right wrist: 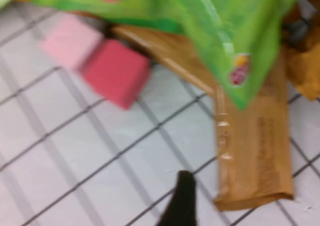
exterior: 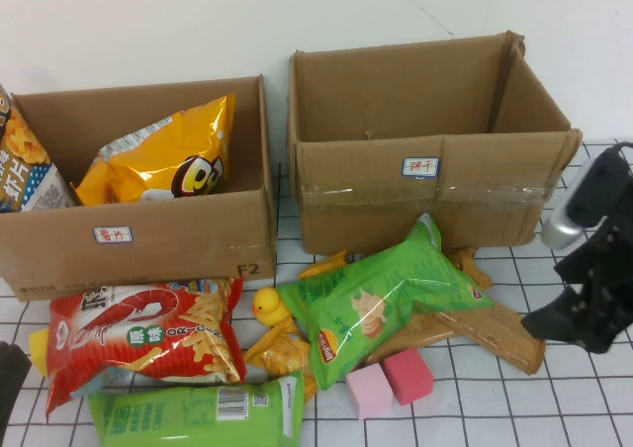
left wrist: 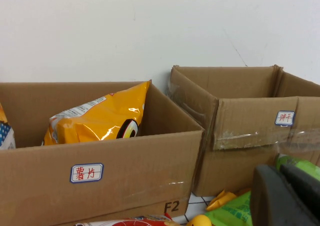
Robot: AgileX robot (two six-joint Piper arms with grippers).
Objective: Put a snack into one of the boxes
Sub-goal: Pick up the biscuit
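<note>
Two open cardboard boxes stand at the back: the left box [exterior: 148, 234] holds a yellow chip bag [exterior: 163, 158], the right box [exterior: 425, 205] looks empty. In front lie a green chip bag [exterior: 381, 299], a red shrimp-snack bag [exterior: 148, 338], another green bag [exterior: 198, 415] and a long brown packet [exterior: 499, 335]. My right gripper [exterior: 579, 318] hovers low at the right, just off the brown packet's end [right wrist: 252, 151]. It is open; one dark finger [right wrist: 182, 201] shows beside the packet. My left gripper [left wrist: 287, 196] is shut and empty, high at the front left.
A yellow rubber duck [exterior: 267, 306], small orange packets [exterior: 282, 348] and two pink cubes [exterior: 368, 390] [exterior: 407, 373] lie among the snacks. Another snack bag [exterior: 25, 165] leans in the left box's far corner. A white wall stands behind the boxes.
</note>
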